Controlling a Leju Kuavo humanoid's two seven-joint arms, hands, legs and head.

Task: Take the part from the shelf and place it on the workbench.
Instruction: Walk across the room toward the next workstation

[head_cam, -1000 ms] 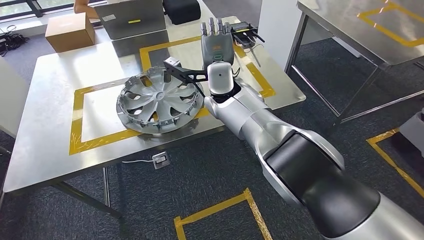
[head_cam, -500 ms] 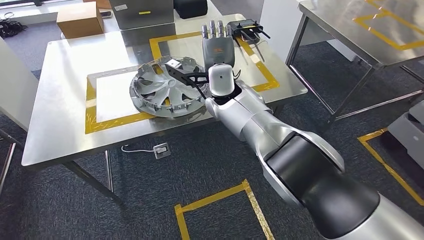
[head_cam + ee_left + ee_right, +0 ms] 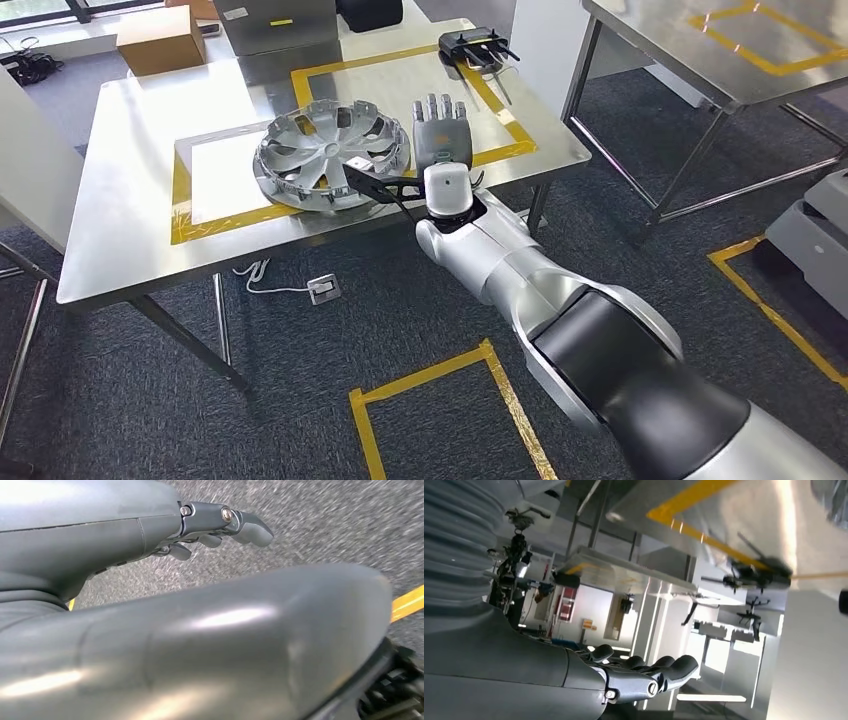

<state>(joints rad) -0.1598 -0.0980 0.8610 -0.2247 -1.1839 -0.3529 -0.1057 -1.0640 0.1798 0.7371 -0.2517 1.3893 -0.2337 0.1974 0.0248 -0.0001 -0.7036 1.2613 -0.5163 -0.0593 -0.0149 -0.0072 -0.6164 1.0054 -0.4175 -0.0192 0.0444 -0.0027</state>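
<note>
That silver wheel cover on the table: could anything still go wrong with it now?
Possibly. The wheel cover lies across the yellow tape rather than squarely inside it, fairly near the table's front edge. The right robot hand hovers open beside it, and the black bracket at its wrist reaches over the rim, so a careless move might nudge the cover.

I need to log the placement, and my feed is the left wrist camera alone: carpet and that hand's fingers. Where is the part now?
Observer: The wheel cover lies flat on the workbench, overlapping the yellow tape.
Operator: Is the right hand holding it?
Observer: No. The right hand is beside the cover, fingers straight, holding nothing.
Operator: Anything else on that bench?
Observer: A cardboard box sits at the far corner, well away from the cover.
</note>
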